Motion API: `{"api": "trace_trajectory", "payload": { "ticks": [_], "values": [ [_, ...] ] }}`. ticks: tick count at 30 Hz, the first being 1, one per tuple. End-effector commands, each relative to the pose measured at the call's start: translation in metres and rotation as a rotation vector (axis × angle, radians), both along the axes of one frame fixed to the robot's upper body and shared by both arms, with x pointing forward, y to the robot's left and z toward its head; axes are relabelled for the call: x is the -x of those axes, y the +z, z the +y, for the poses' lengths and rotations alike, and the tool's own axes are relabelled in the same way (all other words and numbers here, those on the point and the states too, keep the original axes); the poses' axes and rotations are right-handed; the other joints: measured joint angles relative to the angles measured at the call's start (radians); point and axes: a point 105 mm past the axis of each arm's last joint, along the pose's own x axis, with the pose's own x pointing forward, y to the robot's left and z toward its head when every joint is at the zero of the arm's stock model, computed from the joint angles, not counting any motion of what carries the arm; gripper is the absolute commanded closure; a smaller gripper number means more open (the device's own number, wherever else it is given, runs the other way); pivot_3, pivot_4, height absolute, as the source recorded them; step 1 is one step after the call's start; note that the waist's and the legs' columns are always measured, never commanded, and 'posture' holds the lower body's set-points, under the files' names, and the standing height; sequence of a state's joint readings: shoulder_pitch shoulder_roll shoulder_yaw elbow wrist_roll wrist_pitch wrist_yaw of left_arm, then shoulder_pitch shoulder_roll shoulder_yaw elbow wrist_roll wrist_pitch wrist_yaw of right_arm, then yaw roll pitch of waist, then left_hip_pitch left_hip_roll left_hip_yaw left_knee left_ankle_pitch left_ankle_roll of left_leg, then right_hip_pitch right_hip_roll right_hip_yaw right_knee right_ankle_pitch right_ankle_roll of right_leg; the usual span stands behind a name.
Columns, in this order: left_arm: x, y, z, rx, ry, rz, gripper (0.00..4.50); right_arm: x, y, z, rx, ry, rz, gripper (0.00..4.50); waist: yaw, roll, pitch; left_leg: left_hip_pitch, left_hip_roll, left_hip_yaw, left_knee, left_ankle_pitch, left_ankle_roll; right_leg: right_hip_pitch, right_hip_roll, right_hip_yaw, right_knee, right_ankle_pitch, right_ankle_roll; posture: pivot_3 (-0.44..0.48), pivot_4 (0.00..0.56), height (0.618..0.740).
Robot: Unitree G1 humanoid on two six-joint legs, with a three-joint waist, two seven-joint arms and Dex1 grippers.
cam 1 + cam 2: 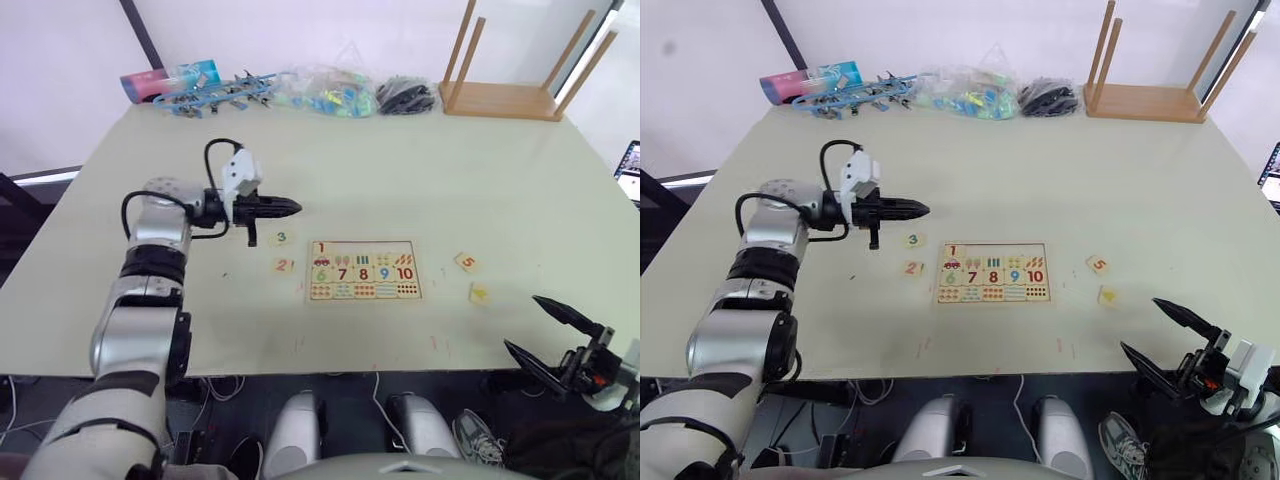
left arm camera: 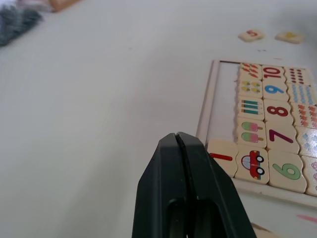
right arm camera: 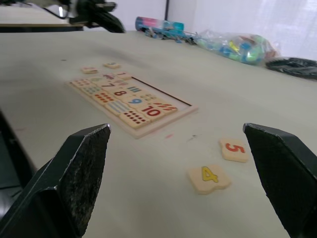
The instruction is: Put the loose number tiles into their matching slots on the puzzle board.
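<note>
Left eye view: loose tiles [image 1: 284,238] 4 | left end effector [image 1: 294,207] together | right end effector [image 1: 540,327] apart

Lab: cluttered table [image 1: 400,170], dangling cables [image 1: 370,385].

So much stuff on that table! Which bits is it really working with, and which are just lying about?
For the job:
puzzle board
tile 1, in its slot
loose tiles 2, 3, 4, 5

Lying about:
upturned wooden stool
clear bag of coloured pieces
black bundle
blue hanger with clips
</note>
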State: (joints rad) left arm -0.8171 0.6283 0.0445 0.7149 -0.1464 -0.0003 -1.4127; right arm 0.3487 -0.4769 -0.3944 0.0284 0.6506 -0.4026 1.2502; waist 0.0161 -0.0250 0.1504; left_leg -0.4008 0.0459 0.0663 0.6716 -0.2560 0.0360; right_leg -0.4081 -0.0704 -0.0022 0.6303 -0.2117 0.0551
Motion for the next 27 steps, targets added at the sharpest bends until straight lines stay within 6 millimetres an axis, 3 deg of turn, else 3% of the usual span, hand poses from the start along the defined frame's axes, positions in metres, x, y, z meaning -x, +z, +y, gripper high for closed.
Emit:
{"api": "trace_trajectory", "payload": {
  "ticks": [1, 6, 9, 10, 12, 13, 14, 17, 18, 27],
  "values": [
    [0.008, 0.021, 0.010, 0.079, 0.055, -0.050, 4.48, 0.002, 0.002, -0.013, 0.033, -0.051, -0.005, 0.00, -0.001, 0.000, 0.000, 0.000, 0.000, 0.000, 0.000, 0.000, 0.000, 0.000, 0.000, 0.000, 0.000, 0.000, 0.000, 0.000, 0.150, 0.740],
    [0.028, 0.013, 0.033, 0.153, 0.175, -0.065, 4.48, 0.002, -0.009, -0.028, 0.045, -0.140, 0.045, 0.00, -0.003, 0.000, 0.000, 0.001, 0.000, 0.000, 0.000, 0.000, 0.000, 0.001, 0.000, 0.001, 0.001, 0.000, 0.000, 0.000, 0.150, 0.740],
    [0.043, 0.007, 0.041, 0.186, 0.247, -0.071, 3.29, 0.001, -0.013, -0.035, 0.050, -0.169, 0.063, 0.00, -0.011, 0.001, -0.001, 0.003, 0.001, 0.002, -0.001, 0.000, 0.000, 0.001, 0.000, 0.002, 0.001, 0.000, 0.000, 0.000, 0.150, 0.740],
    [0.050, 0.003, 0.047, 0.195, 0.283, -0.071, 3.12, 0.000, -0.015, -0.036, 0.055, -0.173, 0.068, 0.00, -0.011, 0.000, -0.001, 0.003, 0.001, 0.002, -0.001, 0.000, 0.000, 0.001, 0.000, 0.003, 0.001, 0.000, 0.000, 0.000, 0.150, 0.740],
    [0.063, -0.005, 0.055, 0.204, 0.337, -0.064, 2.14, -0.002, -0.017, -0.038, 0.060, -0.182, 0.077, 0.00, -0.012, 0.000, -0.001, 0.005, 0.002, 0.002, 0.000, 0.000, 0.000, 0.001, 0.000, 0.004, 0.002, 0.000, 0.000, 0.000, 0.150, 0.740],
    [0.069, -0.007, 0.058, 0.208, 0.353, -0.060, 2.05, -0.003, -0.018, -0.039, 0.061, -0.184, 0.080, 0.00, -0.011, 0.000, -0.001, 0.006, 0.002, 0.002, 0.000, 0.000, 0.000, 0.001, 0.000, 0.004, 0.002, 0.000, 0.000, 0.000, 0.150, 0.740],
    [0.073, -0.010, 0.061, 0.210, 0.380, -0.058, 1.68, -0.005, -0.017, -0.039, 0.060, -0.188, 0.082, 0.00, -0.012, 0.000, -0.001, 0.006, 0.002, 0.002, 0.000, 0.000, 0.000, 0.001, 0.000, 0.004, 0.002, 0.000, 0.000, 0.000, 0.150, 0.740],
    [0.087, -0.018, 0.070, 0.200, 0.424, -0.049, 0.27, -0.008, -0.017, -0.040, 0.058, -0.191, 0.086, 0.00, -0.008, 0.001, -0.001, 0.006, 0.006, 0.002, 0.000, 0.000, 0.000, 0.000, 0.000, 0.005, 0.003, 0.000, 0.000, 0.000, 0.150, 0.740],
    [0.093, -0.021, 0.073, 0.200, 0.438, -0.042, 0.05, -0.010, -0.017, -0.039, 0.057, -0.189, 0.086, 0.00, -0.007, 0.001, -0.001, 0.007, 0.006, 0.003, 0.000, 0.000, 0.000, 0.000, 0.000, 0.005, 0.003, 0.000, 0.000, 0.000, 0.150, 0.740],
    [0.125, -0.046, 0.086, 0.192, 0.527, -0.004, 0.05, -0.017, -0.012, -0.040, 0.061, -0.159, 0.105, 0.00, -0.002, 0.001, -0.001, 0.007, 0.008, 0.004, -0.001, 0.000, 0.000, -0.001, 0.000, 0.005, 0.002, 0.000, 0.000, 0.000, 0.150, 0.740]
  ]
}}
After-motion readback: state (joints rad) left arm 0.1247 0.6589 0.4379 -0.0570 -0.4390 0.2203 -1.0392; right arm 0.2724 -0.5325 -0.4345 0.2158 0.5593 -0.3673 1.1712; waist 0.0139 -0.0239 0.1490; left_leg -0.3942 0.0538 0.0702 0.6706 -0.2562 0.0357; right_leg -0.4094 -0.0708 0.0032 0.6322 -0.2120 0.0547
